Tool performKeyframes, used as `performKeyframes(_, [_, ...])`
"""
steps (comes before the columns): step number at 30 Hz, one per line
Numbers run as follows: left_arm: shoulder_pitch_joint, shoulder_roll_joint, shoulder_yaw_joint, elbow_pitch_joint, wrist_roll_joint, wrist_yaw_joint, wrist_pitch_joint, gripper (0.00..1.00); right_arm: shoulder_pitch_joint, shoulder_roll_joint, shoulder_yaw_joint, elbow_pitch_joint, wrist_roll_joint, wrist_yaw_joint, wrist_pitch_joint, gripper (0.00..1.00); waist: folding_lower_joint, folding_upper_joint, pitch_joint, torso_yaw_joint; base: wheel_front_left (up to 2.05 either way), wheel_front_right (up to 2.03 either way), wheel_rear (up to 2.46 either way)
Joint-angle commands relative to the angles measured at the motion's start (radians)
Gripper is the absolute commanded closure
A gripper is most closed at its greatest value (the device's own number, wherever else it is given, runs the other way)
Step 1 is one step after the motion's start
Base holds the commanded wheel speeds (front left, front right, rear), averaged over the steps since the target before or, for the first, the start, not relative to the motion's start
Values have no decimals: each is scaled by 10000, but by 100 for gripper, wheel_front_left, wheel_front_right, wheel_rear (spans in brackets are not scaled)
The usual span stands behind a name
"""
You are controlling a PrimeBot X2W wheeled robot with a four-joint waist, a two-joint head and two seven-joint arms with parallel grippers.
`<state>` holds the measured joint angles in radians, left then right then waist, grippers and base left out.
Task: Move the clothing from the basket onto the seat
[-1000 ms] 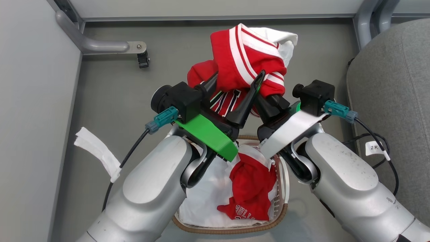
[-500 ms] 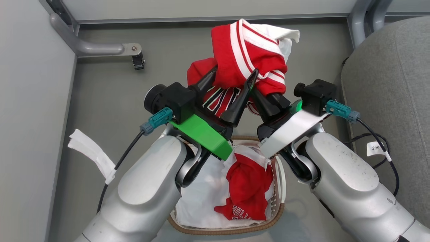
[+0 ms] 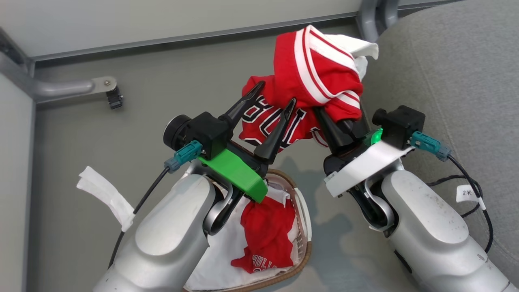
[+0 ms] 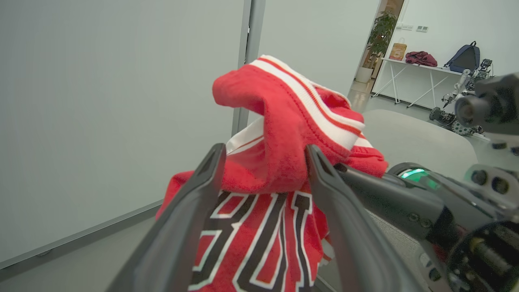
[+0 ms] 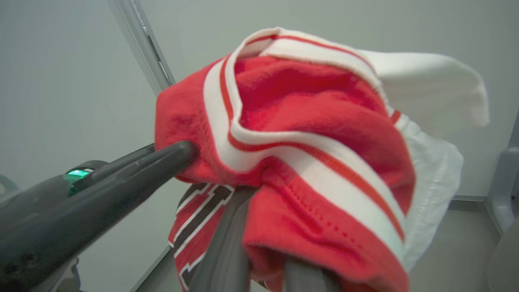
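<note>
A bundle of red clothing (image 3: 320,69) with white stripes hangs in the air between both grippers, at the left edge of the grey seat (image 3: 446,81). My right gripper (image 3: 328,111) is shut on it, its fingertips buried under the fabric (image 5: 308,162). My left gripper (image 3: 275,92) grips nothing between its spread fingers. A lettered jersey (image 3: 279,125) hangs below them. Low in the head view, behind my left arm, the basket (image 3: 304,255) holds another red garment (image 3: 263,235) on a white sheet (image 3: 227,239).
A grey rail with a bracket (image 3: 73,87) runs along the wall at the left. White tape (image 3: 105,190) wraps my left arm's cable. Cables with a tag (image 3: 466,190) lie against the seat. Grey floor lies between basket and seat.
The head view has swung right, so the seat looms larger and the basket sits lower left. My right arm carried the bundle toward the seat. The grippers drew apart, showing more lettering.
</note>
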<state>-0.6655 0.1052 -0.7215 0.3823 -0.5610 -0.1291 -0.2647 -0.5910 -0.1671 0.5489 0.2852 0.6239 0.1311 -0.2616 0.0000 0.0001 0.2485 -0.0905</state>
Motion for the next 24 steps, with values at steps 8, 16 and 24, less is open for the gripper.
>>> performKeyframes(8, [622,294,-162,-98,119,-29,5,0,780,-172,-566,-396,-162,-7,-48,100,0,-1,-381,-1902,0,0,0])
performKeyframes(16, [1100,407,-281,-186,149,-29,5,0,1239,-129,-730,-614,-192,-7,-50,100,0,-1,-482,-3139,0,0,0])
performKeyframes(24, [1433,329,-369,-237,121,-29,6,0,1623,-94,-1018,-812,-227,-7,-50,100,0,-1,-474,-4330,0,0,0])
